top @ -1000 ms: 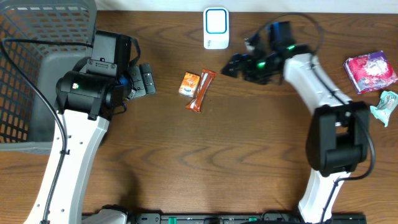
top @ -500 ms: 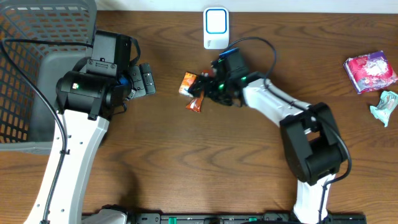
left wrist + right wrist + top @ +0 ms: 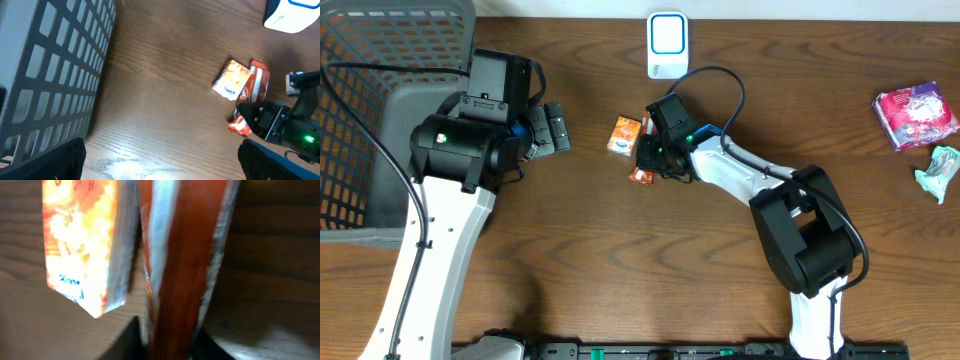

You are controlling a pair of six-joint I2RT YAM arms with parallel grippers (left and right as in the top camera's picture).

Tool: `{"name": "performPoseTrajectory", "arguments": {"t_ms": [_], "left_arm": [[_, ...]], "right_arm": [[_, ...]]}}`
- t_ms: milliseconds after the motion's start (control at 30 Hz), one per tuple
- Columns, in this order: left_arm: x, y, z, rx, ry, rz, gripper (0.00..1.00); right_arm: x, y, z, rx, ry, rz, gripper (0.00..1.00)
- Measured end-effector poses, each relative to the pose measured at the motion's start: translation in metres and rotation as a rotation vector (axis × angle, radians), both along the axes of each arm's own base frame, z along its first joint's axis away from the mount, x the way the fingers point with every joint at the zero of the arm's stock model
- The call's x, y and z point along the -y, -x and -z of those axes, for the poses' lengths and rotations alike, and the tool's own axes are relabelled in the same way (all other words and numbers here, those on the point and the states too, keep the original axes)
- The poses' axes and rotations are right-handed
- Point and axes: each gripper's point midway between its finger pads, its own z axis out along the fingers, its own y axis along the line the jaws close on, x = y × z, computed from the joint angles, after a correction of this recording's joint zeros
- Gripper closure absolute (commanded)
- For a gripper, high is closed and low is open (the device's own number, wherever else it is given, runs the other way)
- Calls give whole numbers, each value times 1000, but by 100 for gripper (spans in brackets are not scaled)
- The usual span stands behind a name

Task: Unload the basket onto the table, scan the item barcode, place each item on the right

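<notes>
The right pincer (image 3: 167, 342) is clamped across the narrow width of the snack bar (image 3: 180, 255), the task's item. Its dark fingers (image 3: 125, 341) press the two long edges near one end, a hold that likely leaves the flat face free for the barcode. The bar is long and slim in crinkly foil, reddish-brown with silvery seams. Touching it on one side of the pincer lies a squat, glossy orange packet (image 3: 82, 240). Beyond the pincer stands the smooth white scanner (image 3: 667, 45). Well apart, the left pincer (image 3: 552, 127) hangs spread wide and holds nothing.
</notes>
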Motion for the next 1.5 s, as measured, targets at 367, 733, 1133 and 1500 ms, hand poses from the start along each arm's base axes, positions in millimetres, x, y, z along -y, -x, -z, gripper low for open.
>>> {"name": "performPoseTrajectory", "arguments": {"t_ms": [367,733,1133,1500], "left_arm": [[0,0,0,0,0,0,2],[0,0,0,0,0,0,2],[0,0,0,0,0,0,2],[0,0,0,0,0,0,2]], "right_arm": [[72,11,-8,-17,356,5,96],[146,13,-32,51,774,18,79],[130,-10,-38,153,744,-60,47],[111,-17,-34,198,721,-281,42]]}}
